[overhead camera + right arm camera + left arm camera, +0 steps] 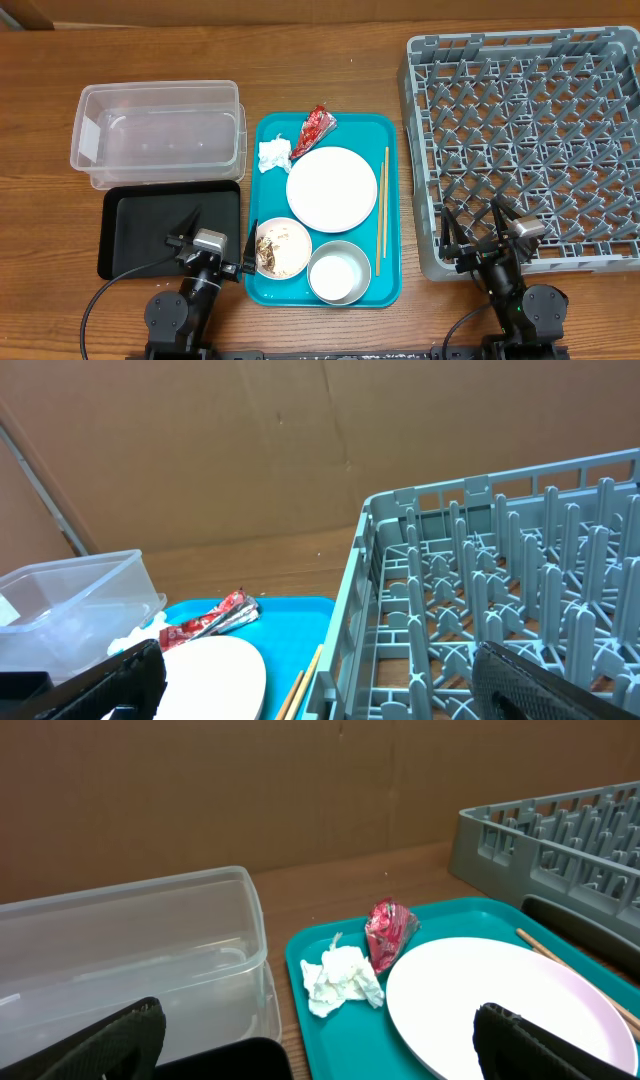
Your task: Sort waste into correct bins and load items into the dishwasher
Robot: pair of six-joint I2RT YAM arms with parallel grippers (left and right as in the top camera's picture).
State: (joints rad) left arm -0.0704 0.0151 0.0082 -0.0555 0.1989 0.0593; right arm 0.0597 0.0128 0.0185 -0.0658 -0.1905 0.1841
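On the teal tray (385, 292) lie a red wrapper (314, 127), a crumpled tissue (273, 154), a white plate (331, 188), chopsticks (381, 208), a bowl (283, 248) holding grains and brown scraps, and a small cup (338, 272). The clear tub (158, 135) and the black tray (150, 215) sit left of it; the grey dish rack (530, 140) is at the right. My left gripper (218, 238) hangs open over the black tray's front right corner. My right gripper (482, 228) is open over the rack's front edge. Both hold nothing. The wrist views show the wrapper (388, 930), tissue (342, 980) and plate (215, 675).
A brown cardboard wall (300, 790) stands behind the wooden table (40, 220). The dish rack's tall latticed wall (345, 630) rises right beside the teal tray's right edge. Cables trail from both arm bases at the front edge.
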